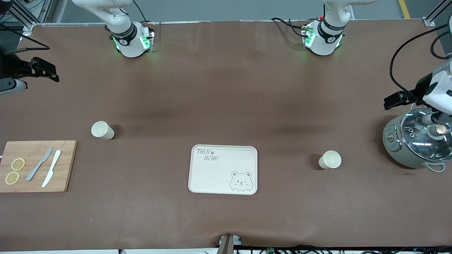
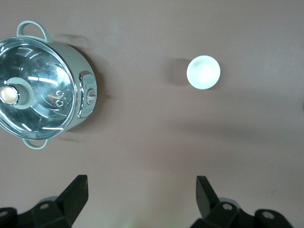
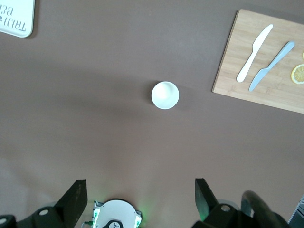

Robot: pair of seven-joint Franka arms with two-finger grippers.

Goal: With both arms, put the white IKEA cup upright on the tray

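A cream tray [image 1: 223,169], its long axis running along the table between the two arms' ends and its bear drawing at the corner nearest the front camera, lies flat mid-table. Two white cups stand apart from it, each mouth-up: one cup [image 1: 102,130] near the wooden cutting board [image 1: 37,165] toward the right arm's end, another cup [image 1: 330,159] near the lidded pot [image 1: 416,141] toward the left arm's end. The right gripper [image 3: 141,199] hangs high with jaws wide, empty; the left gripper [image 2: 142,202], beside the pot, likewise gapes empty.
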